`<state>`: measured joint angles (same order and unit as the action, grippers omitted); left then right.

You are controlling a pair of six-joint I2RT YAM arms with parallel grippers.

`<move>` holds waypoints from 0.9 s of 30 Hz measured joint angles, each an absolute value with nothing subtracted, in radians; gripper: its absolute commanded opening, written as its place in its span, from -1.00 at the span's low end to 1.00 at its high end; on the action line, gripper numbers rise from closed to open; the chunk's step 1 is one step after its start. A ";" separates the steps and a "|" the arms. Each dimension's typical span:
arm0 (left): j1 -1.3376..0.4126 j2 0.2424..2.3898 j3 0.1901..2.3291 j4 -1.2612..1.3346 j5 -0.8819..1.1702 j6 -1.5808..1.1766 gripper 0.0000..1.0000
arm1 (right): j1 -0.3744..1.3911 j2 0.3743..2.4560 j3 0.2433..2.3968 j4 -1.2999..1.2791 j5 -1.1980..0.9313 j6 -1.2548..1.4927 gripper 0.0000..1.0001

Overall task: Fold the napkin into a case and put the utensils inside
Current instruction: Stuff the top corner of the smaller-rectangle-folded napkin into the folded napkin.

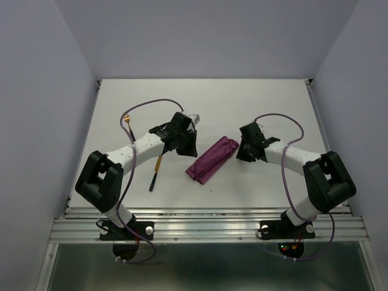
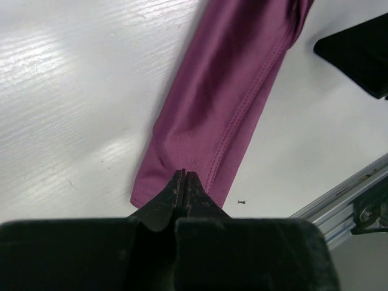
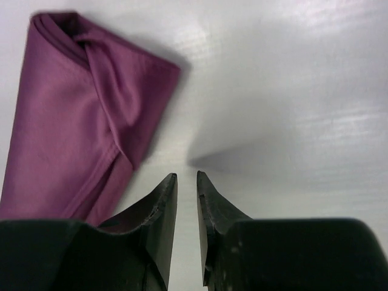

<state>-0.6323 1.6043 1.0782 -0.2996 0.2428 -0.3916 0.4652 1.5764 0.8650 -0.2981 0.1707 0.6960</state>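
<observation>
At the case (image 1: 212, 159) itself: folded into a narrow layered strip, lying aslant, loosely twisted at the far end, with no utensil inside as far as shows. Just at its near end, find the left gripper (image 2: 183, 180), clenched tight on nothing, tips over the hem; cannot tell whether touching or just above. Beside its far end, find the right gripper (image 3: 187, 182), parted only a sliver, empty, clear of the cloth. Left of the case, well apart and under the left arm, spot one utensil (image 1: 156, 174), black-handled; cannot place the second for sure. Risks, as judged from here:
- Could drag or unroll the layers by nudging the hem with shut tips.
- Could find no open mouth because of that twisted end.
- Could shove the whole case along the smooth table (image 1: 260, 103) instead of opening it.
</observation>
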 measured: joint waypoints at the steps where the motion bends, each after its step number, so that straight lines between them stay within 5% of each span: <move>1: -0.641 1.593 1.087 -0.304 0.233 -0.385 -1.00 | 0.465 1.548 0.837 -0.295 0.154 0.704 -0.42; 17: -0.640 1.689 1.062 -0.336 0.021 -0.425 -1.00 | 0.479 1.466 0.685 -0.226 -0.065 0.822 -0.53; 27: -0.709 1.710 0.988 -0.248 0.095 -0.524 -1.00 | 0.479 1.455 0.654 -0.189 -0.126 0.869 -0.42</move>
<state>-0.7086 1.7100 0.9878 -0.2478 0.0952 -0.5236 0.4789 1.4551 0.6540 -0.1894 -0.1257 0.8692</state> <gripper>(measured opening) 0.025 0.286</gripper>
